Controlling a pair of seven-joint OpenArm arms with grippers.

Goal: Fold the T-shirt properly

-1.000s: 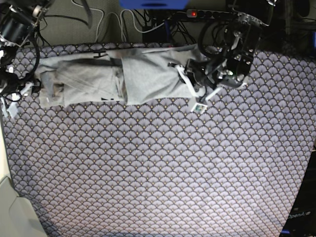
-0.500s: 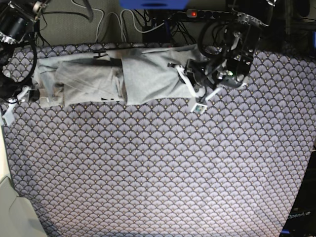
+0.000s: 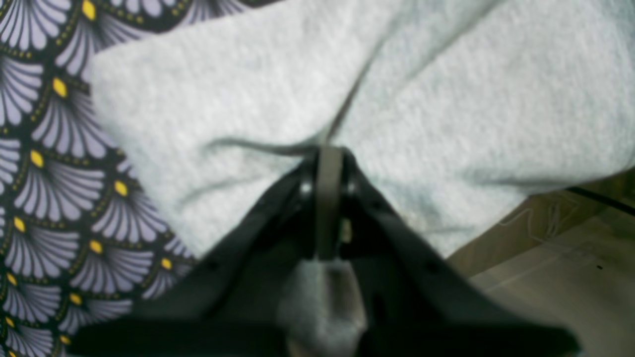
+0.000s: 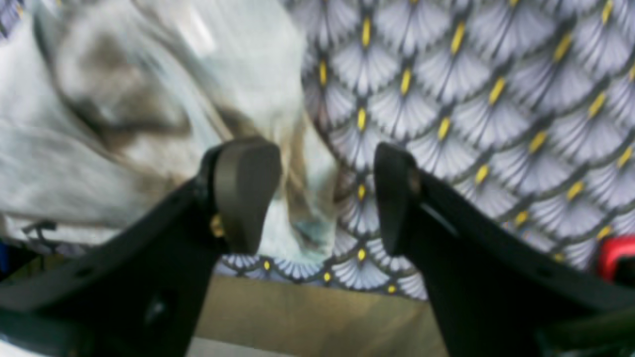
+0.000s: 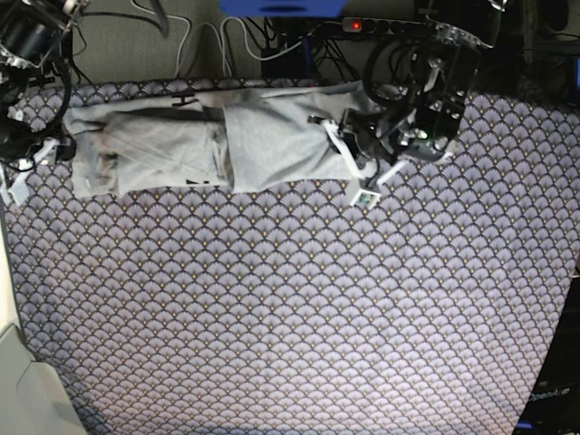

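Observation:
The light grey T-shirt [image 5: 217,136] lies folded into a long band along the table's far edge, with bits of black lettering at its edges. My left gripper [image 5: 337,136] is at the band's right end. In the left wrist view it [image 3: 327,163] is shut on a pinched ridge of the shirt [image 3: 421,84]. My right gripper [image 5: 53,149] is at the band's left end. In the right wrist view it [image 4: 322,193] is open, with the blurred shirt [image 4: 124,99] to the left and its edge reaching between the jaws.
The purple-grey fan-patterned tablecloth [image 5: 290,308] covers the table. Behind the far edge are a power strip [image 5: 353,24] and cables [image 5: 208,41]. The table edge and floor [image 4: 307,317] are just below the right gripper. A pale object [image 5: 18,381] is at the front left.
My right arm has moved a little toward the table's far edge at the shirt's left end, and the cloth there has shifted slightly. The left arm has not moved.

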